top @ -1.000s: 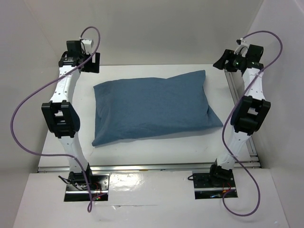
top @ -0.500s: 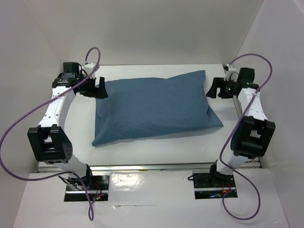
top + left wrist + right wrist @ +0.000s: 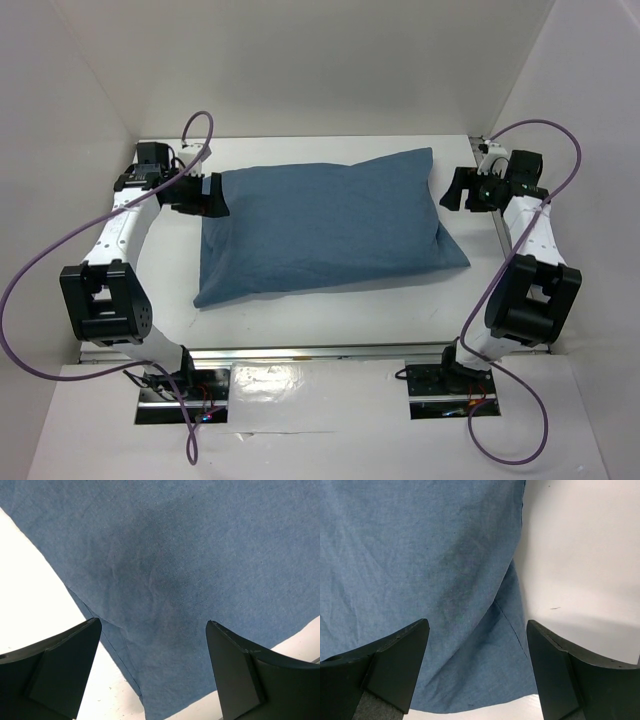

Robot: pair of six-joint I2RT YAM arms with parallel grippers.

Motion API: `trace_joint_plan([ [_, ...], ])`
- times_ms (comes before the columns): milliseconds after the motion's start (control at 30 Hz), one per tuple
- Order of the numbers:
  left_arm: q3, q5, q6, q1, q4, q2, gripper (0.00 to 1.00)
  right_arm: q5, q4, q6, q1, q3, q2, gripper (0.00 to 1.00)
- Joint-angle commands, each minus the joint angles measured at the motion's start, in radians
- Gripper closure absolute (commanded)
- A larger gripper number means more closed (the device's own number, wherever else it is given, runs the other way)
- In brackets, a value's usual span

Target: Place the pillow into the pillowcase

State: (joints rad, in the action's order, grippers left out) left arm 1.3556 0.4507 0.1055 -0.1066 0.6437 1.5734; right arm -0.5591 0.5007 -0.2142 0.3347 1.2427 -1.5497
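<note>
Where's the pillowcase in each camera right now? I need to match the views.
Top external: pillowcase lies mid-table.
Left wrist: pillowcase fills the top and right, with a corner at bottom centre.
Right wrist: pillowcase fills the left and centre.
Shared landmark: the white table, seen lower left in left wrist and on the right in right wrist.

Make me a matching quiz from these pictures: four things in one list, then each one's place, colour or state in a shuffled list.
Things:
1. pillowcase
2. left gripper
3. right gripper
4. table

Descriptions:
A. open, at the cloth's left end
B. dusty blue, lying plump in the middle
C. white, under the cloth
D. open, at the cloth's right end

Pairs: 1-B, 2-A, 3-D, 4-C
</note>
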Motion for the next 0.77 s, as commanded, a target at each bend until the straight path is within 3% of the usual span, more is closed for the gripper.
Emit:
trace_joint_plan([
  [0, 0.031, 0.032, 0.011, -0.005, -0.033, -0.018, 0.0, -0.013, -0.06, 0.006, 0.006, 0.012, 0.034, 0.14],
  [733, 0.013, 0.013, -0.049, -0.005, -0.061, -0.007, 0.0, -0.032, -0.06, 0.006, 0.006, -0.015, 0.043, 0.14],
])
